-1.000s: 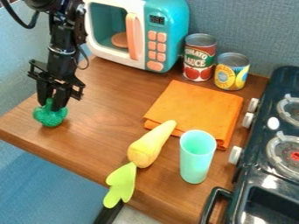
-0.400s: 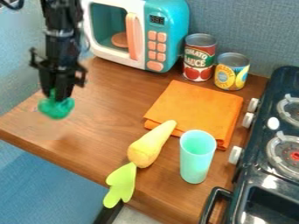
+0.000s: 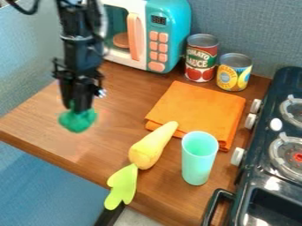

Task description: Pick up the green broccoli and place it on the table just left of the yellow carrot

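Note:
The black gripper (image 3: pixel 78 107) hangs over the left part of the wooden counter, shut on a green bumpy toy, perhaps broccoli (image 3: pixel 77 121). The toy is held clear of the wood, its upper part hidden between the fingers. To its right and nearer the front lies a yellow toy carrot (image 3: pixel 147 149) with light green leaves (image 3: pixel 122 186) that reach past the counter's front edge. A mint-green cup (image 3: pixel 198 158) stands upright just right of the carrot. Behind both lies a folded orange cloth (image 3: pixel 198 111).
A teal and white toy microwave (image 3: pixel 168 36) stands at the back, partly behind the arm. Right of it are a tomato sauce can (image 3: pixel 201 58) and a yellow-labelled can (image 3: pixel 234 72). A dark toy stove (image 3: pixel 266 172) with white knobs borders the right side of the counter (image 3: pixel 112 148).
The gripper has lifted the green toy off the counter, then shifted right and somewhat toward the front with it. The other objects have stayed in place.

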`<state>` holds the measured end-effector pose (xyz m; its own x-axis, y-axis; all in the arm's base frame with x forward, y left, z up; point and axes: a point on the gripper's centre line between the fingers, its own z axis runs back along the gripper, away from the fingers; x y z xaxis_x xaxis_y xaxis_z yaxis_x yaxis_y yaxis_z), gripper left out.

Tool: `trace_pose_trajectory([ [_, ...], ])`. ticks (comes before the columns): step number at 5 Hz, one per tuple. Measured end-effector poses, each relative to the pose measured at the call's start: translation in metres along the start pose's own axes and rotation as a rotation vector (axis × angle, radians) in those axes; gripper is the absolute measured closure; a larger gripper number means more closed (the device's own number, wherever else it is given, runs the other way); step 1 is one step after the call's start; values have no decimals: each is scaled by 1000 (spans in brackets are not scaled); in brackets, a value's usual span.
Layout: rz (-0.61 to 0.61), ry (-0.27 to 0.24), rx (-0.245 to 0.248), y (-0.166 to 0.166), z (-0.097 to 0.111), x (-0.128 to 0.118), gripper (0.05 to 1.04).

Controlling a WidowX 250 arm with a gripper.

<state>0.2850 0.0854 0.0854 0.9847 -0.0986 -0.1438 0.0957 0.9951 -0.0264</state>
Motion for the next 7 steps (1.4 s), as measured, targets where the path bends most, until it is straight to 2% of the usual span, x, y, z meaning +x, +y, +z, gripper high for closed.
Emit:
trace_pose_trajectory([
  [2, -79, 16, 29, -30, -17, 4, 740],
  [3, -80, 10, 60, -37, -21, 10, 740],
  [5, -47, 19, 82, -40, -34, 19, 740],
  [6, -33, 10, 94, -42, -34, 27, 740],
  [7, -9, 19, 113, -39, -33, 30, 698],
])
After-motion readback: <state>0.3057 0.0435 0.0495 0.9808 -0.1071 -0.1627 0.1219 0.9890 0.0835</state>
